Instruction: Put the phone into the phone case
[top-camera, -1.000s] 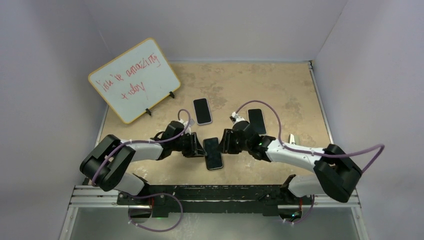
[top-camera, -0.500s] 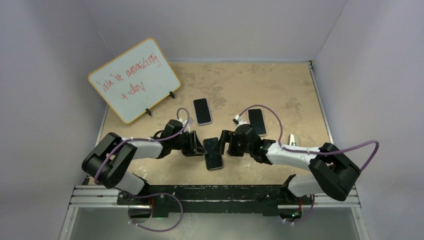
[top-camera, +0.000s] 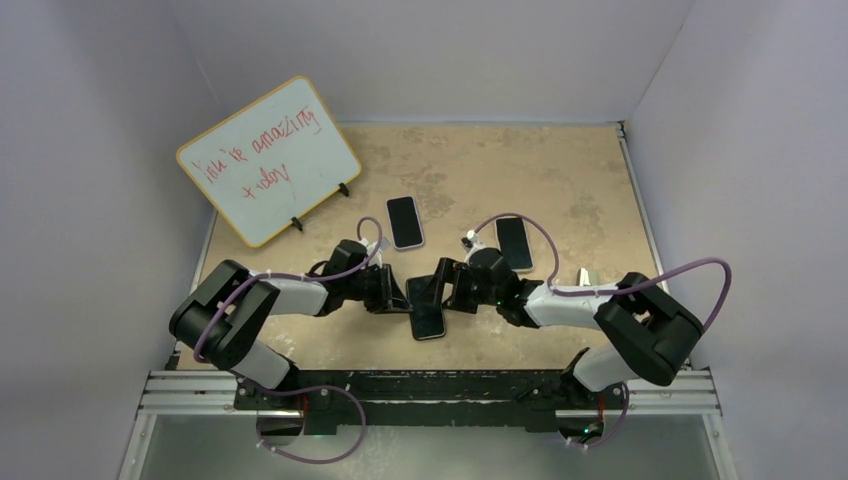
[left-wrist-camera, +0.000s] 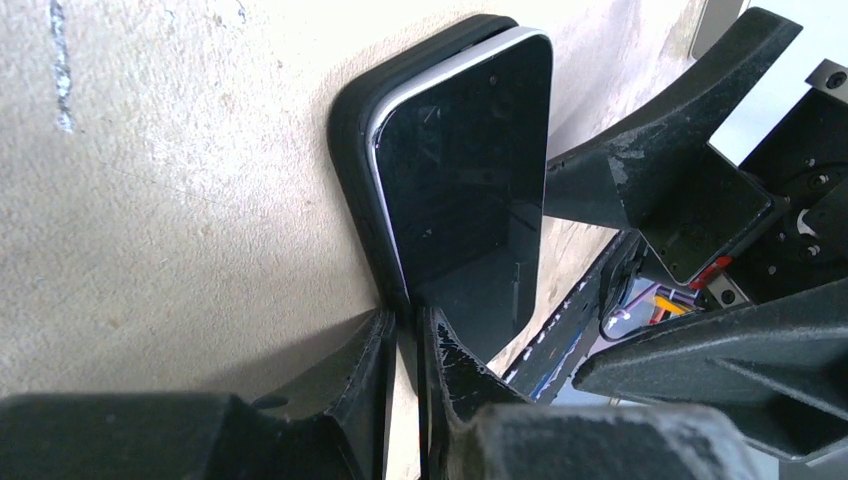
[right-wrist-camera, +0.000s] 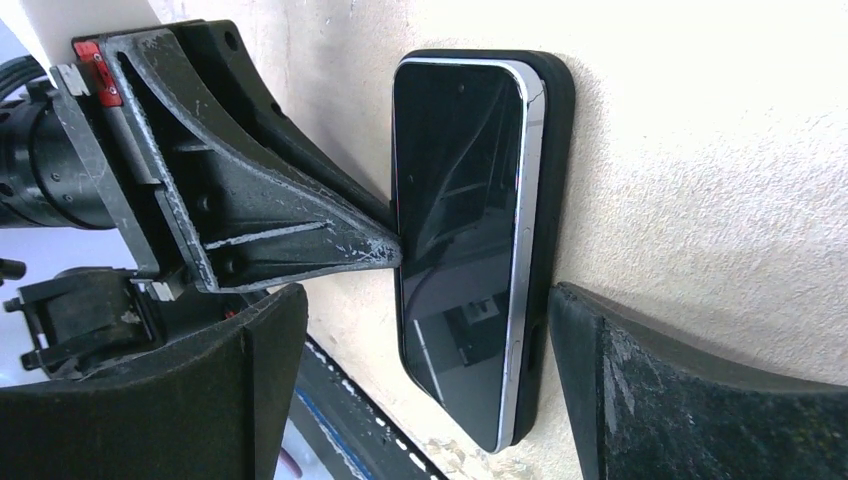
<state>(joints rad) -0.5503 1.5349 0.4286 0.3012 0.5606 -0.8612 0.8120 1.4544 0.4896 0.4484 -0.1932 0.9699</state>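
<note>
A black phone (top-camera: 427, 310) with a silver edge lies screen up on a black phone case (top-camera: 412, 291) at the table's near centre. In the right wrist view the phone (right-wrist-camera: 455, 230) sits raised on the case (right-wrist-camera: 555, 180), its silver side showing above the case wall. My left gripper (top-camera: 403, 298) is shut, with its tips (left-wrist-camera: 408, 318) touching the left long edge of the case (left-wrist-camera: 350, 150) and phone (left-wrist-camera: 470, 170). My right gripper (top-camera: 437, 290) is open; one jaw touches the right long edge of the phone (right-wrist-camera: 425, 295), the other stands clear of it.
A second phone (top-camera: 404, 221) lies behind the left gripper and a black slab (top-camera: 513, 243) behind the right one. A whiteboard (top-camera: 268, 158) stands on easel feet at the back left. A small pale object (top-camera: 585, 277) lies near the right arm.
My right gripper has moved left, and one of its open jaws is now against the phone's right edge. My left gripper has stayed at the phone's left edge.
</note>
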